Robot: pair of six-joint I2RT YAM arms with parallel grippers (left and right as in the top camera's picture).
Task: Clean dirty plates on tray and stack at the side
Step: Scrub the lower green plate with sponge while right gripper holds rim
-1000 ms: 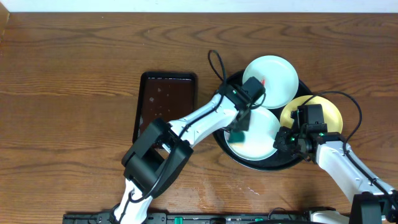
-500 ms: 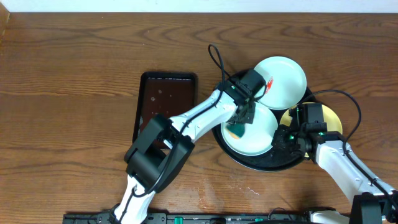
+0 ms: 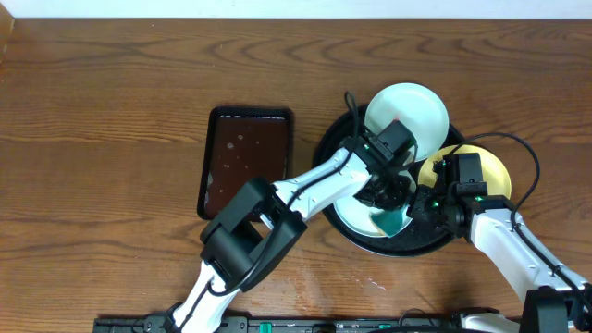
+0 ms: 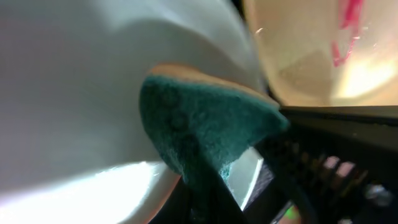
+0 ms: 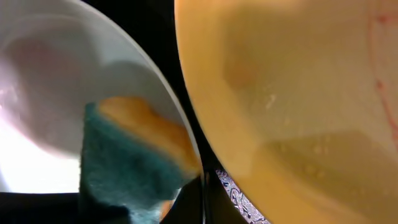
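Observation:
The black round tray (image 3: 326, 157) holds three plates. A bluish-white plate (image 3: 407, 111) lies at its back. A pale yellow plate (image 3: 486, 165) with a red smear (image 4: 345, 31) lies at its right. A second bluish-white plate (image 3: 356, 215) lies at the front. My left gripper (image 3: 390, 205) is shut on a green and orange sponge (image 3: 393, 222) and presses it on the front plate's right part (image 4: 74, 81). My right gripper (image 3: 418, 211) is at that plate's right rim (image 5: 50, 93), its fingers together where the rim runs in. The sponge (image 5: 124, 168) is close beside them.
A dark-brown rectangular tray (image 3: 245, 157) lies left of the round tray. Brown wood tabletop (image 3: 111, 139) surrounds both. The left arm reaches across the round tray's left rim. The yellow plate (image 5: 298, 93) overlaps the tray's right rim.
My left gripper has carried the sponge from the front plate's left part to its right part, close to the right gripper. The front plate shifted slightly. The right arm stayed put.

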